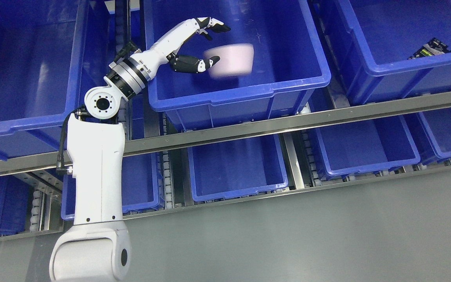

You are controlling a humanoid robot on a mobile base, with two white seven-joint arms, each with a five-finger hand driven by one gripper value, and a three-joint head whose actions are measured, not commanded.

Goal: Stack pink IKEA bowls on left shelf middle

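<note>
Head view, 1 arm in frame: the white left arm (pixel 96 176) rises from the lower left edge, bends at a round joint, and reaches up and right over the left rim of the blue plastic bin in the middle of the upper shelf row (pixel 249 92). The left hand (pixel 194 45) sits inside that bin's opening, fingers spread wide; the upper black-tipped fingers (pixel 217 26) extend to the right above the pale pink round bowl (pixel 229 59), and the thumb tip (pixel 213 60) lies at the bowl's left edge (contact cannot be confirmed, as the bowl is blurred). The bowl is inside the middle bin, toward its left-centre, its rim tilted slightly; whether it rests on the bin floor cannot be told. No closed grasp around the bowl is visible. A second large blue plastic bin (pixel 26 78) stands to the left on the same shelf level, and a third blue bin on the right (pixel 405 58) holds a small dark packaged item with a light label (pixel 431 47) near its far right side. A slanted metal shelf rail (pixel 288 123) runs beneath these bins, with a lower row of smaller blue bins (pixel 237 168) under it, above a grey floor (pixel 288 243)
</note>
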